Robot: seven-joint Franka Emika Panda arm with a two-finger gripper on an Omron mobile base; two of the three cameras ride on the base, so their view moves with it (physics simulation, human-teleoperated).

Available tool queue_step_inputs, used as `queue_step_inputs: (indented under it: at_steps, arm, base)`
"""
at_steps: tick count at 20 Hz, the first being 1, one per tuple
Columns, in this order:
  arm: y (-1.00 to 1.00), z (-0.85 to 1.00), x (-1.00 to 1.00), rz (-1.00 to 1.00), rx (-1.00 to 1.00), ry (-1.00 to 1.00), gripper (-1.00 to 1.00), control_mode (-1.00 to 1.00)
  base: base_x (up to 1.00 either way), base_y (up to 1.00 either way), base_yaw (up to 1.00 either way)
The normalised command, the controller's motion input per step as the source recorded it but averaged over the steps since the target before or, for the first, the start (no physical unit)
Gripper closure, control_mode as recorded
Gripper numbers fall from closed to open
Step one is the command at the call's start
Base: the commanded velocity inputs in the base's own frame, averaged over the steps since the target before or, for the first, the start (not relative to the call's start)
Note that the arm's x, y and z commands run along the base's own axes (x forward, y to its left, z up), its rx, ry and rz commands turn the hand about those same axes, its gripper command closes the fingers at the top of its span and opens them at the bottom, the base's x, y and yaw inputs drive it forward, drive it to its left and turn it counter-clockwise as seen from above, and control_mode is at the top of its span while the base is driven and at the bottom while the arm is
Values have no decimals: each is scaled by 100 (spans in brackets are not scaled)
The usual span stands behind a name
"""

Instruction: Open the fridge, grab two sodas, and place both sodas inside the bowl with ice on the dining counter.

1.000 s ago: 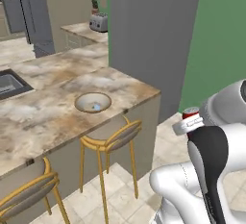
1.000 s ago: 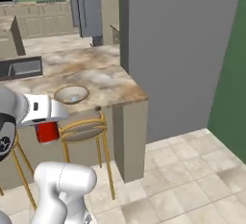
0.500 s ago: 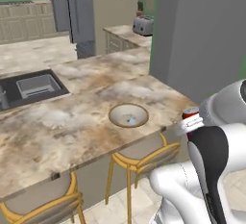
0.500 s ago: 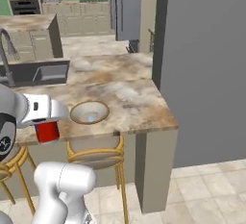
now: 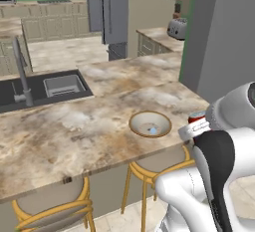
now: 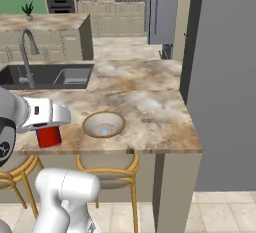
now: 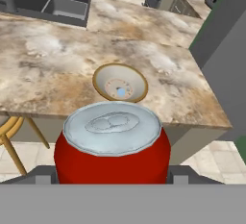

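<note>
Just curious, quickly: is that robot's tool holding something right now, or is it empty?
Tool: closed on a short red can with a silver top, held off the counter's edge.

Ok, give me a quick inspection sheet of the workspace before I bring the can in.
Surface: dining counter, marbled stone, with inset sink and faucet.
Job's things: red soda can held upright; bowl near the counter's front edge, no can in it; fridge in the background.
Clutter: toaster on a far counter.
Tool: tool shut on the can, short of the counter edge.
Cables: nothing seen.
Surroundings: stools under the counter, grey wall to the right.
</note>
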Motion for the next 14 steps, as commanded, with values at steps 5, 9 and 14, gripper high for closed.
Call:
queue_step_inputs:
  at_steps: [5,9,14]
  arm:
    - [0,0,0,0,0,0,100,100]
    - [-18,-50,100,17,-5,31,100,-100]
    - [-6,-43,100,10,-13,44,100,-100]
  base:
    - [83,-39,28]
    - [0,0,0]
    - [0,0,0]
